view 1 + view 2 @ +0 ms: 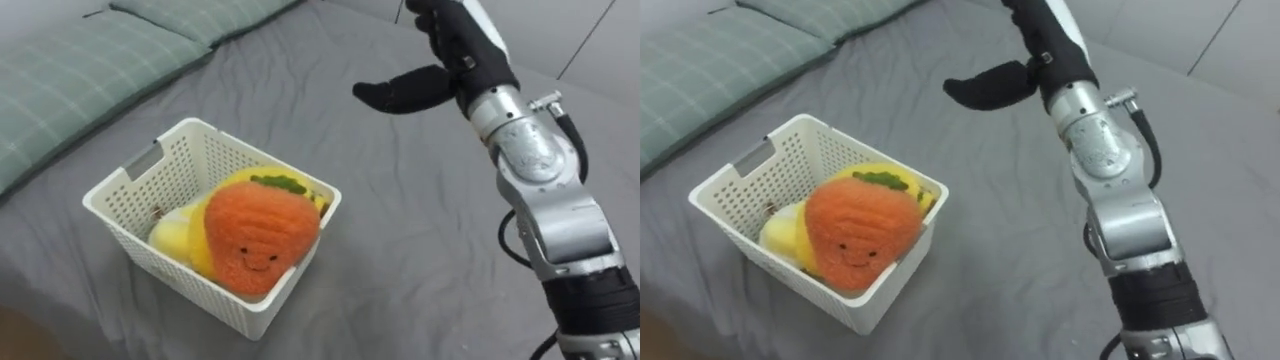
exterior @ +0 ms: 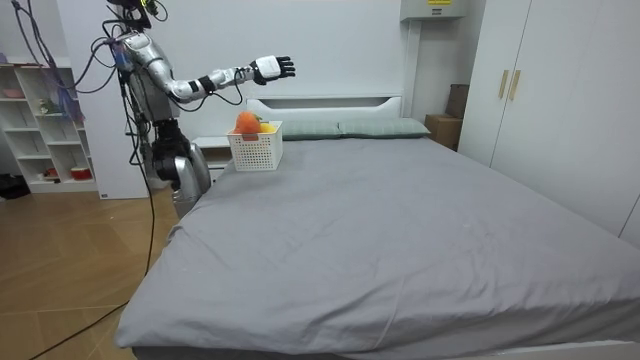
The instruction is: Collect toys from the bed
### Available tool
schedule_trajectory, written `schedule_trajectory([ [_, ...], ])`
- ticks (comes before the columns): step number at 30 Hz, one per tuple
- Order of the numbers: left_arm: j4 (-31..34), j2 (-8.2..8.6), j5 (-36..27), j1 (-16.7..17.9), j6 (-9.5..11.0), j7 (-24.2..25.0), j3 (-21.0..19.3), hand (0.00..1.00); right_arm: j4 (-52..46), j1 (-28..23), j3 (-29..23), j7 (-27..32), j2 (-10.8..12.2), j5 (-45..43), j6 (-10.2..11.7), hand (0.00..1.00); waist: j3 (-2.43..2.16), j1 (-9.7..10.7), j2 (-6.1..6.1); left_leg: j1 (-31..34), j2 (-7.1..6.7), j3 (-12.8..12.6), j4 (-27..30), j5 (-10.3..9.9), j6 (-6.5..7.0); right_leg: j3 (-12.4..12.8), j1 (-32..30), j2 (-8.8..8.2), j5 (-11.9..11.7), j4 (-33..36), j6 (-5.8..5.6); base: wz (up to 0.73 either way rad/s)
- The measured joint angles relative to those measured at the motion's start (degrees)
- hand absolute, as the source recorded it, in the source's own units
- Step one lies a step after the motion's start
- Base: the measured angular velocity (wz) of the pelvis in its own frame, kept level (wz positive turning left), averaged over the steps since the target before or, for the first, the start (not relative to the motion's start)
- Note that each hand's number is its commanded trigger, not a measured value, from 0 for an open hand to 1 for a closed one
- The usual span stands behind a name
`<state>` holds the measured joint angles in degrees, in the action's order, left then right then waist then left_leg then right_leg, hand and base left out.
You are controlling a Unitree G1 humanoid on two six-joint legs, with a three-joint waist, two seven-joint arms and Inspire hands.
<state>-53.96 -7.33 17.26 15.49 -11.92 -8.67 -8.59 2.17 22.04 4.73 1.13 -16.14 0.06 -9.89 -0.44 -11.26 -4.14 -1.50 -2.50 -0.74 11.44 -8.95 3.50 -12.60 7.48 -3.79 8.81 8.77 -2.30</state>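
Two toys at least in basket (image 1: 110, 205), centre-left of frame: orange toy (image 1: 258, 238) on top, yellow toy (image 1: 203, 240) under it. Basket sits on bed (image 1: 400, 250) below pillow (image 1: 70, 80), likely to keep drops within arm's reach. Right hand (image 1: 455, 45) upper right, well above cover; fingers (image 2: 285, 67) straight, thumb out, holding nothing. Judged: lifted clear of basket. Room view: cover bare of loose toys, collecting probably near done.

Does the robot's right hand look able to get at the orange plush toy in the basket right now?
Probably yes. The right hand is open and holds nothing, raised above the bed to the right of the basket. The orange plush toy sits on top, uncovered, with nothing between them.
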Motion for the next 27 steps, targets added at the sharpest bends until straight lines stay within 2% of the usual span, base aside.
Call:
schedule_trajectory([
  [3, -0.2, 0.17, -1.4, 0.3, 1.1, -0.7, -0.1, 0.0, -0.6, -1.3, -2.9, 3.5, 0.0, 0.7, 0.6, 0.0, 0.33, 2.5, 0.73, -0.2, 0.22, -1.1, -0.2, 0.0, 0.05, 0.6, -0.6, 0.01, -0.1, 0.1, 0.03, -0.15],
  [7, -1.3, 0.03, -1.6, 1.1, 1.7, -1.5, -0.3, 0.0, -0.9, -3.5, -6.5, 7.3, -0.1, 0.8, 1.3, 0.0, 0.26, 4.7, 0.65, -1.0, 0.57, -2.5, -1.1, 0.0, -0.01, 1.6, -0.8, 0.26, -0.1, 0.1, 0.08, -0.2],
  [9, -1.3, 0.05, -2.1, 1.3, 2.3, -2.0, -0.2, 0.0, -0.9, -5.3, -8.9, 10.3, -0.6, 3.0, 2.5, 0.0, 0.19, 6.4, 0.35, -1.2, 0.76, -3.3, -1.3, -0.1, -0.12, 1.6, -1.0, 0.36, -0.1, 0.0, 0.08, -0.11],
  [12, -1.2, 0.05, -2.1, 1.4, 3.4, -2.1, -0.3, 0.0, -0.7, -8.3, -11.6, 13.1, -1.8, 4.2, 3.0, 0.0, 0.08, 7.4, 0.17, -1.4, 0.97, -4.5, -1.8, -0.2, -0.19, 2.3, -1.6, 0.5, -0.2, 0.0, 0.1, -0.21],
  [13, -1.3, 0.06, -2.1, 1.4, 3.6, -2.1, -0.2, 0.0, -0.6, -9.8, -12.6, 13.9, -1.9, 4.2, 3.1, 0.0, 0.11, 8.2, 0.14, -1.7, 0.99, -4.7, -2.0, -0.2, -0.19, 2.4, -1.5, 0.5, -0.2, 0.0, 0.1, -0.11],
  [17, -1.4, 0.04, -2.0, 1.5, 4.2, -2.1, -0.2, 0.0, 0.3, -14.2, -14.5, 16.9, -1.9, 7.3, 3.6, 0.0, 0.32, 9.3, 0.08, -2.3, 1.27, -6.2, -2.8, -0.3, -0.32, 3.5, -1.5, 0.72, -0.2, 0.0, 0.1, -0.22],
  [20, -1.1, -0.01, -2.1, 1.8, 4.7, -2.1, -0.8, 0.0, 0.4, -19.4, -15.9, 19.1, -1.9, 11.3, 4.5, 0.0, 0.34, 10.3, -0.04, -2.4, 1.78, -7.1, -2.6, -1.1, -0.55, 4.6, -1.7, 1.14, -0.2, 0.0, 0.17, -0.2],
  [24, -1.0, -0.09, -2.1, 1.8, 4.9, -3.4, -1.1, 0.0, 5.5, -22.8, -18.7, 22.0, -1.8, 17.8, 4.9, 0.0, 0.56, 12.5, 0.26, -3.1, 1.85, -7.7, -2.8, -1.3, -0.55, 5.1, -1.5, 1.26, -0.2, 0.0, 0.17, -0.11],
  [27, 0.4, -0.06, -2.2, 1.8, 4.9, -3.6, -2.0, 0.0, 9.4, -25.6, -21.1, 23.8, -1.5, 18.4, 5.1, 0.0, 0.62, 13.1, 0.6, -3.2, 1.89, -8.5, -2.9, -1.3, -0.54, 5.7, -1.8, 1.33, -0.2, -0.1, 0.17, -0.11],
])
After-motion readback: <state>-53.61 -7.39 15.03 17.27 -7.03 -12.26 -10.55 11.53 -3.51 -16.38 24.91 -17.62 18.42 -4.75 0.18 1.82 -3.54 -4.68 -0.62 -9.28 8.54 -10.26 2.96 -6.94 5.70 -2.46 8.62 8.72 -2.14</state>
